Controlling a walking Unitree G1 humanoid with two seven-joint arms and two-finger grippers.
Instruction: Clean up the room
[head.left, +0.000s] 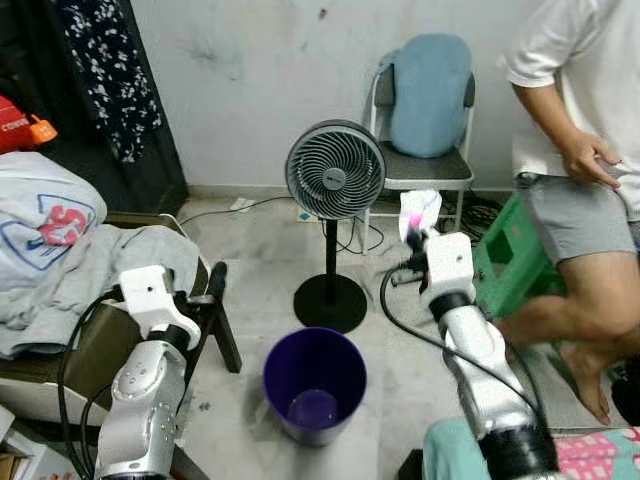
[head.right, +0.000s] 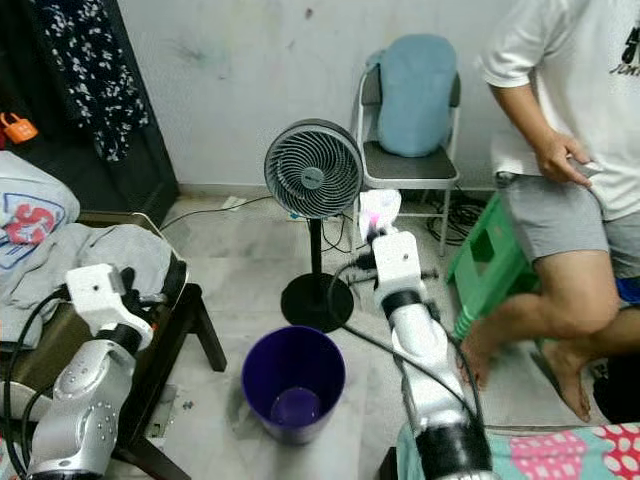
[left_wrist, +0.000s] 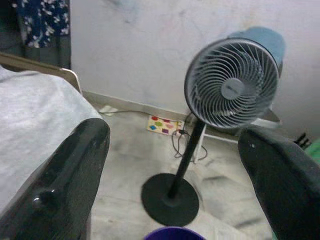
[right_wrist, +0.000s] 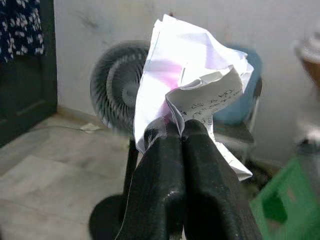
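Head views: right gripper (head.left: 418, 232) raised beside the pedestal fan (head.left: 335, 170), pinching crumpled paper (head.left: 419, 211) — up beyond the purple waste bin (head.left: 314, 384) on the floor.
Left wrist view: left gripper (left_wrist: 175, 165) fingers spread wide, holding nothing.
Right wrist view: fingers (right_wrist: 200, 175) pressed together on the white-and-pink paper — print visible.

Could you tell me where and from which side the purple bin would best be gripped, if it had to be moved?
Probably the purple bin is best taken by its rim, from above. It stands upright and open on the floor, and its round wall looks too wide to span. The open left gripper is free; the right gripper holds crumpled paper.
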